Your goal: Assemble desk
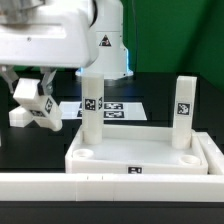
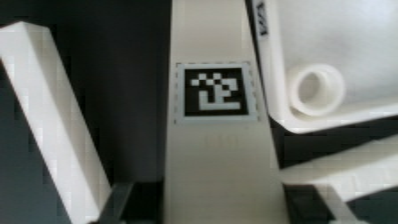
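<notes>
1. Two risks worry me from here. The first is that the short white plastic block leg (image 1: 31,108) hangs tilted in the gripper (image 1: 30,90). Lowered at that angle, I judge it would catch on a socket rim instead of seating.
2. The gripper is closed on that leg, with the jaws clamped against its sides. In the wrist view the leg's black-and-white square tag (image 2: 221,90) faces the camera. The hold seems to be near one end, so a bump might make the leg swivel or slip.
3. The second risk is a collision. Carrying the held leg across, I could knock the nearer upright white leg (image 1: 92,105), and I cannot tell how firmly it is fixed.
4. The wide flat white rimmed desk panel (image 1: 140,158) lies on the black table (image 1: 18,145), just behind the long white rail (image 1: 60,187). The held leg is in the air, apart from the panel, toward the exterior view's left.
5. Two legs stand upright at the panel's far corners, the other upright leg (image 1: 185,110) being on the exterior view's right. Each shows a tag.
6. The near corners each show a round socket (image 1: 83,157) that looks empty. In the wrist view one such socket lies just beside the held leg.
</notes>
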`<state>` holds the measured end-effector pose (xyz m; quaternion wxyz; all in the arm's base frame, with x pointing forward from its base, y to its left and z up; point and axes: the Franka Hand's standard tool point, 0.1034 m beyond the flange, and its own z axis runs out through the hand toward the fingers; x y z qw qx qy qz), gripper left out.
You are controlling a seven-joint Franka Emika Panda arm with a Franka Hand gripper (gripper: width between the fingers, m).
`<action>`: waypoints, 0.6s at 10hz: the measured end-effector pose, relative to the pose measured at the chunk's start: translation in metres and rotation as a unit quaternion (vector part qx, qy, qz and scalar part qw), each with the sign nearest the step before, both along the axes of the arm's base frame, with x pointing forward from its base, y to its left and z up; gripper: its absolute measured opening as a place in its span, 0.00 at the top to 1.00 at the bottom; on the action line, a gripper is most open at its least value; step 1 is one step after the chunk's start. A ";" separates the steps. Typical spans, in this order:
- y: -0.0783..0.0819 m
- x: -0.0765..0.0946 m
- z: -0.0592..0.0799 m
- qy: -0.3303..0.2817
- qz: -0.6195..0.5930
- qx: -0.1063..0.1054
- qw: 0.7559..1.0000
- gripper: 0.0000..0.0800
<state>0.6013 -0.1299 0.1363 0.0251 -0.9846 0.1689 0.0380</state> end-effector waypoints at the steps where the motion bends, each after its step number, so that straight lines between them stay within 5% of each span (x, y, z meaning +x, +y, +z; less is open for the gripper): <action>1: -0.002 0.011 0.002 -0.050 0.003 -0.024 0.998 0.64; 4: -0.004 0.015 0.000 -0.145 0.004 -0.076 0.987 0.64; 6: 0.024 0.024 0.012 -0.180 0.023 -0.085 0.980 0.64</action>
